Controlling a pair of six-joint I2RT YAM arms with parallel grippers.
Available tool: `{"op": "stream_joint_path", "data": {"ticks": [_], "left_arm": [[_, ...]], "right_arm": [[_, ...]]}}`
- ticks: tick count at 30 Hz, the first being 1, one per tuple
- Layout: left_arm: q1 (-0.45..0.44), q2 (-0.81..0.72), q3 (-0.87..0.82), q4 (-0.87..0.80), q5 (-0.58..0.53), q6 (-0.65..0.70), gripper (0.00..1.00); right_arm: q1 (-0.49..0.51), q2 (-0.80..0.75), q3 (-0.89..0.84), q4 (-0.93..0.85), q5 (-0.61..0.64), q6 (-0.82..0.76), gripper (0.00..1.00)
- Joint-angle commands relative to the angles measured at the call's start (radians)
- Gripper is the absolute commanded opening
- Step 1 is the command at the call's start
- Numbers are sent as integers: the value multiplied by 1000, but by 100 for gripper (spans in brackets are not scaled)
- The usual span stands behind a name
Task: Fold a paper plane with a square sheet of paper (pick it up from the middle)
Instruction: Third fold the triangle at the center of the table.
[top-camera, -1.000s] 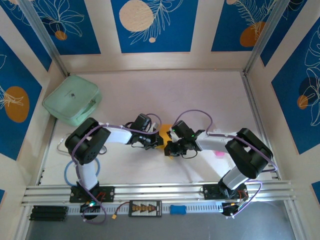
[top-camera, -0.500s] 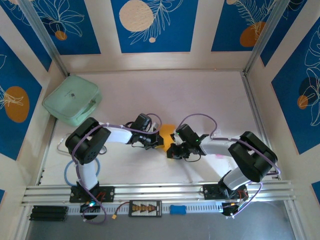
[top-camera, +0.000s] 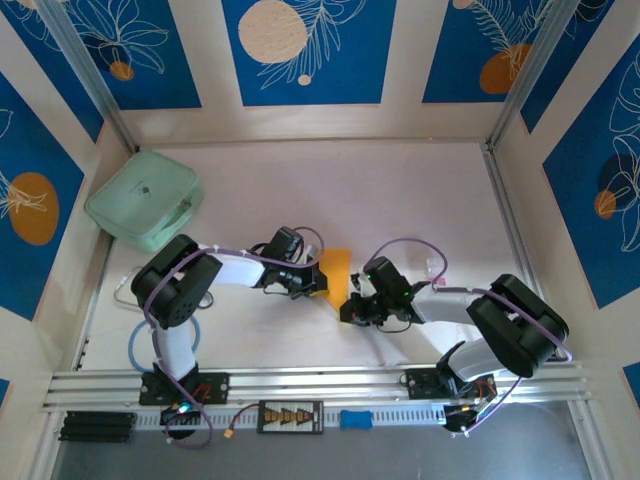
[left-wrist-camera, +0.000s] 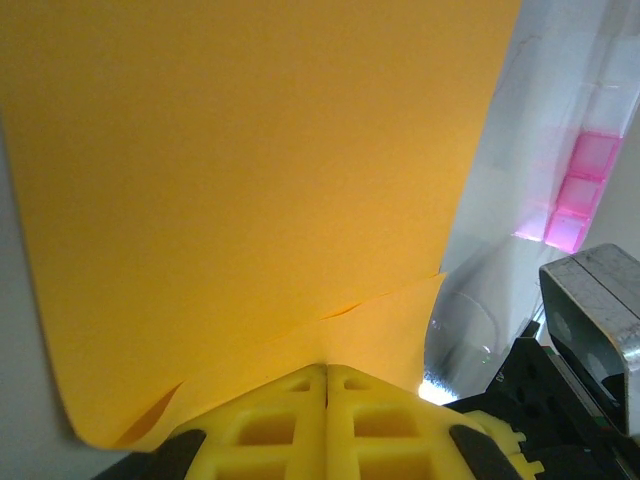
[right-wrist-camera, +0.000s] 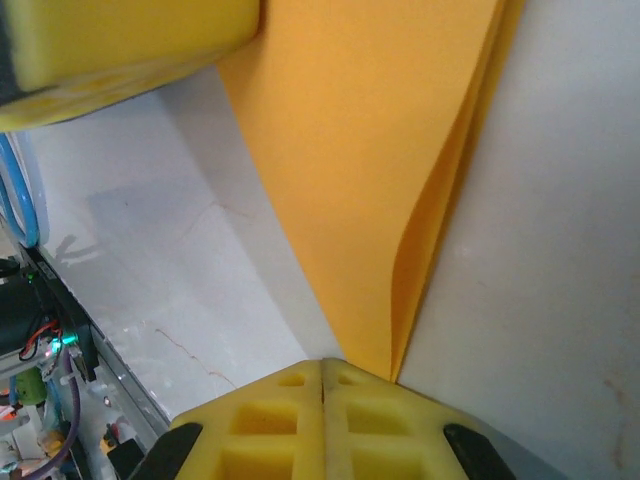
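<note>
The square sheet of paper (top-camera: 335, 270) lies folded on the table between the arms, a narrow orange-yellow shape with doubled layers. In the left wrist view the paper (left-wrist-camera: 250, 180) spreads out ahead of my left gripper (left-wrist-camera: 327, 372), whose yellow jaws are shut with their tips against its near edge. My left gripper (top-camera: 312, 285) sits at the paper's left side. My right gripper (right-wrist-camera: 322, 365) is shut, and the paper's pointed end (right-wrist-camera: 370, 150) reaches just under its right fingertip. From above, the right gripper (top-camera: 350, 305) is at the paper's near end.
A mint-green case (top-camera: 145, 210) rests at the back left by the wall. A small pink object (left-wrist-camera: 580, 190) lies on the table beyond the paper's right edge. Aluminium rails (top-camera: 320, 382) run along the near edge.
My right gripper has slid toward the near edge and slightly right along the paper, uncovering more of the orange sheet. The left gripper has stayed in place.
</note>
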Motion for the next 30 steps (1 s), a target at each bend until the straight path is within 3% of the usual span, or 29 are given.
{"op": "stream_joint_path", "data": {"ticks": [1,7,17,23,30], "left_arm": [[-7,42,-5,-47,-36,18,0],[-7,39,-3,-47,-33,22,0],[-6,43,-6,-40,-26,22,0],[-7,39,-5,-46,-30,23,0],[-6,41,0,-52,-36,26,0]], "right_arm": [[0,-46,-24,-112,-35,31,4],[-3,-95,101,-206,-70,-8,3],[-23,143,258,-194,-31,-34,3],[-32,173,212,-222,1,-29,3],[-47,126,64,-128,-41,17,4]]}}
